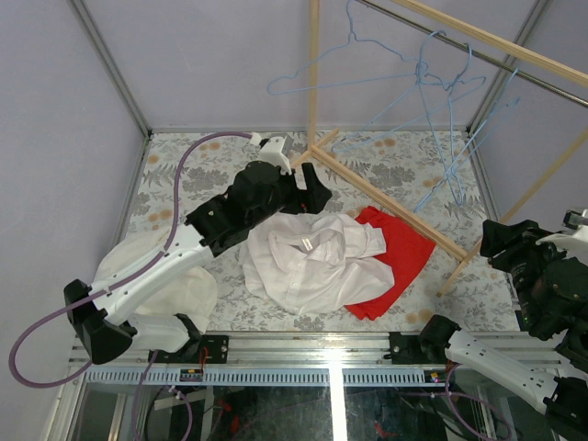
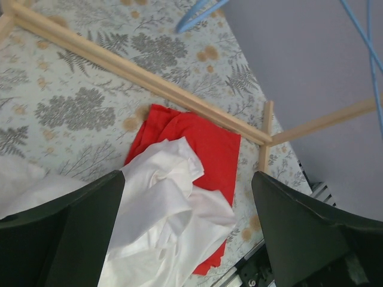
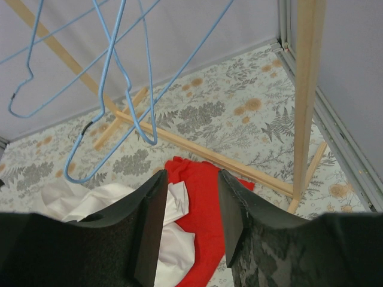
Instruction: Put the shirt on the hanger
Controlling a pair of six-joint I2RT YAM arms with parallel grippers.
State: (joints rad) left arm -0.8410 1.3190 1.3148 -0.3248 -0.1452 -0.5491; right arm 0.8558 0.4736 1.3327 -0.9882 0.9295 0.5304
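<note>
The white shirt (image 1: 308, 262) lies crumpled on the floral table, neck tag facing up, partly over a red cloth (image 1: 395, 257). My left gripper (image 1: 308, 195) is open and empty, hovering just behind the shirt; in the left wrist view (image 2: 188, 239) the shirt (image 2: 158, 209) shows between the wide-apart fingers (image 2: 66, 233). Several blue wire hangers (image 1: 446, 101) hang from the wooden rack rod at the back right. My right gripper (image 1: 503, 241) is partly closed and empty at the right side, away from the shirt. The right wrist view (image 3: 188, 221) shows a hanger (image 3: 116, 89), the shirt (image 3: 173, 239) and the red cloth (image 3: 203, 191).
A creamier off-white garment (image 1: 152, 276) lies at the left under my left arm. The wooden rack's base bar (image 1: 386, 197) runs diagonally behind the clothes, with an upright post (image 1: 314, 64) at the back and another (image 3: 305, 89) on the right. Grey walls enclose the table.
</note>
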